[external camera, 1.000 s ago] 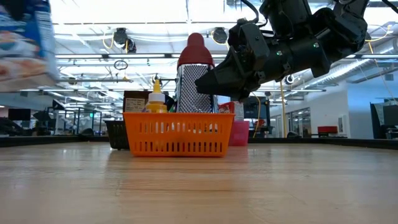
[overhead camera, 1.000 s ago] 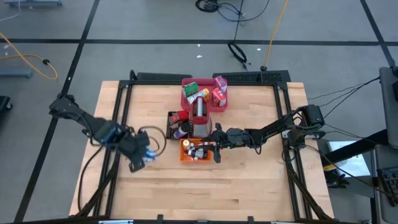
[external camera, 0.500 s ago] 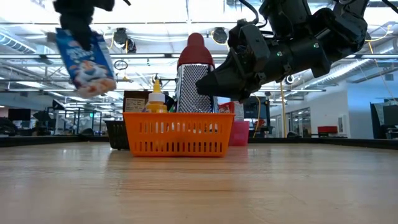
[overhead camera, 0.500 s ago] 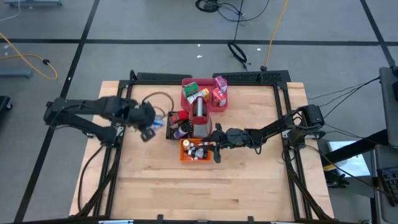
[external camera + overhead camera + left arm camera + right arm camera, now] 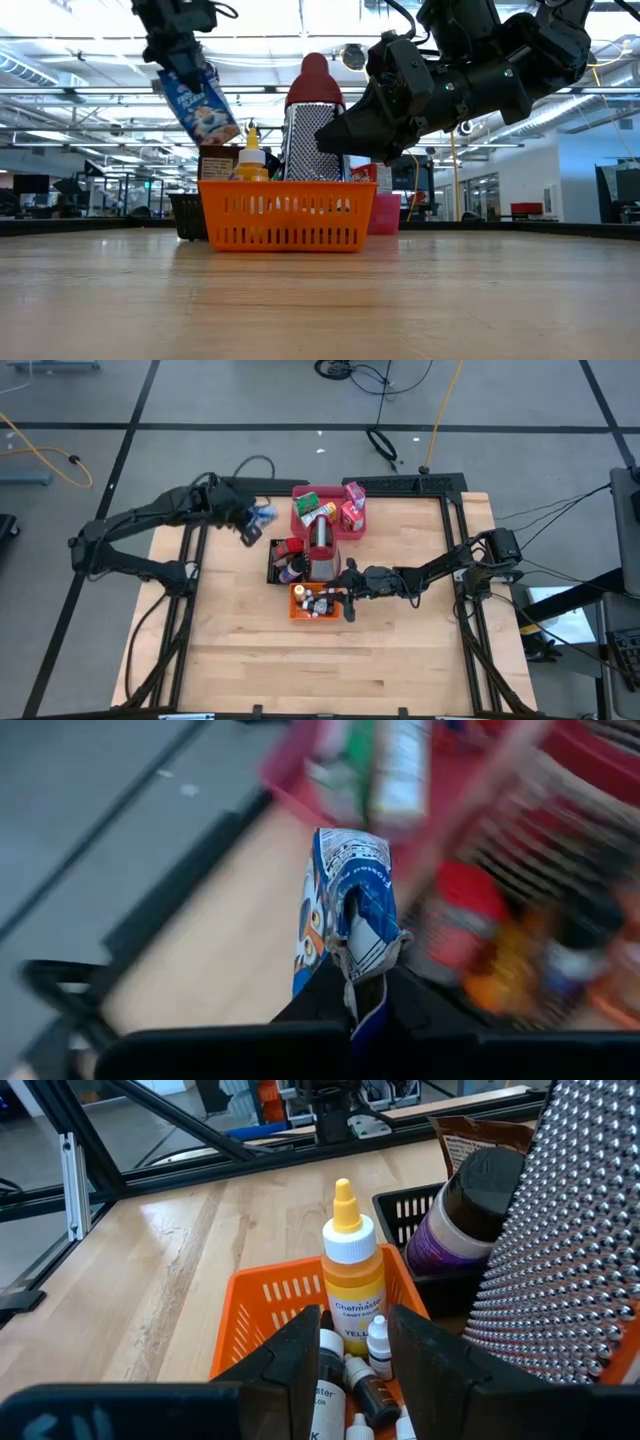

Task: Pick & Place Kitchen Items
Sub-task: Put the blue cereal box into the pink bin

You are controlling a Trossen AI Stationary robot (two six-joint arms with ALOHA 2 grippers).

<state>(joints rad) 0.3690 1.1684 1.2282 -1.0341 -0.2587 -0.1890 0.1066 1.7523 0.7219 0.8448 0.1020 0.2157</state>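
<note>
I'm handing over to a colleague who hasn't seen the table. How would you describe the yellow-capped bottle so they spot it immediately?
Find the orange basket in front of the tall silver grater, mid-table. The bottle stands upright inside it. It is the tallest thing there, with a yellow cap and pointed nozzle, above the tiny dropper bottles.

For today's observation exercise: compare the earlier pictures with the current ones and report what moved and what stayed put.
The left gripper, shut on the blue-and-white printed packet, swung from the table's left front across and back toward the pink plastic tray, carrying the packet along. Nothing was let go. The right gripper stayed over the orange plastic basket, and the red-topped metal grater and the baskets' contents did not shift.
</note>
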